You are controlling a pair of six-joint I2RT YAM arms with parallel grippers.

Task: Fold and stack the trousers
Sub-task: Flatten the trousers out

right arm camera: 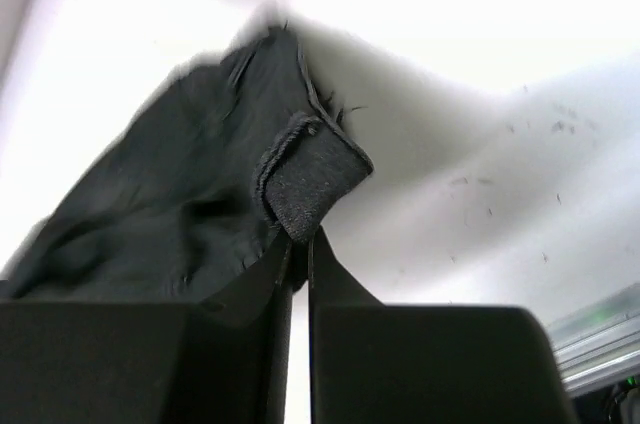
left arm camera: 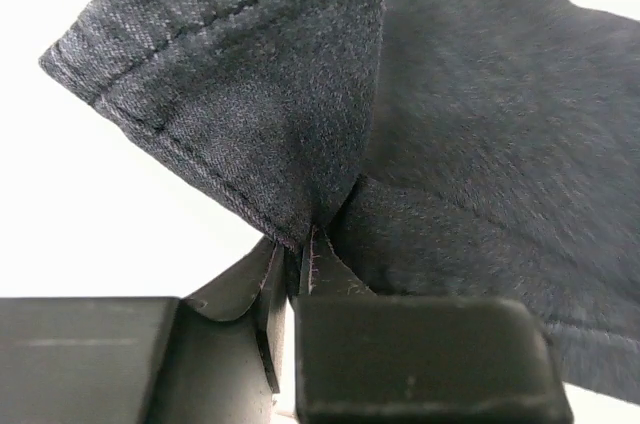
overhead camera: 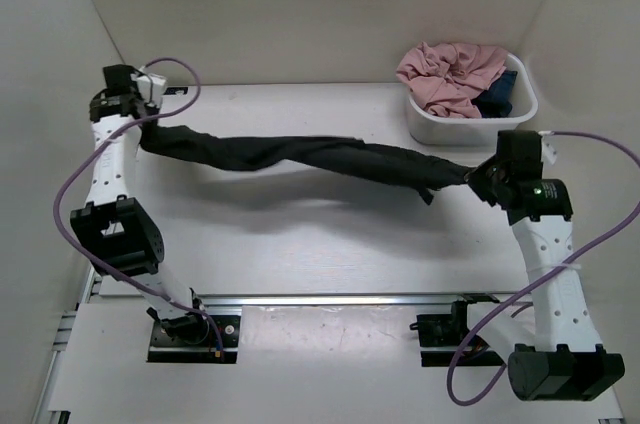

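The black trousers [overhead camera: 300,156] hang stretched and twisted like a rope between my two grippers, above the white table. My left gripper [overhead camera: 148,126] is shut on the left end; in the left wrist view the stitched hem [left arm camera: 230,94] is pinched at its fingertips [left arm camera: 298,249]. My right gripper [overhead camera: 472,176] is shut on the right end; in the right wrist view a folded edge of the black cloth [right arm camera: 310,179] is clamped between its fingertips [right arm camera: 300,242], with the rest of the cloth [right arm camera: 150,214] trailing left.
A white tub [overhead camera: 470,116] stands at the back right, holding a pink garment [overhead camera: 450,72] and a small dark blue garment [overhead camera: 500,94]. White walls close the back and sides. A metal rail [overhead camera: 340,299] runs along the near table edge.
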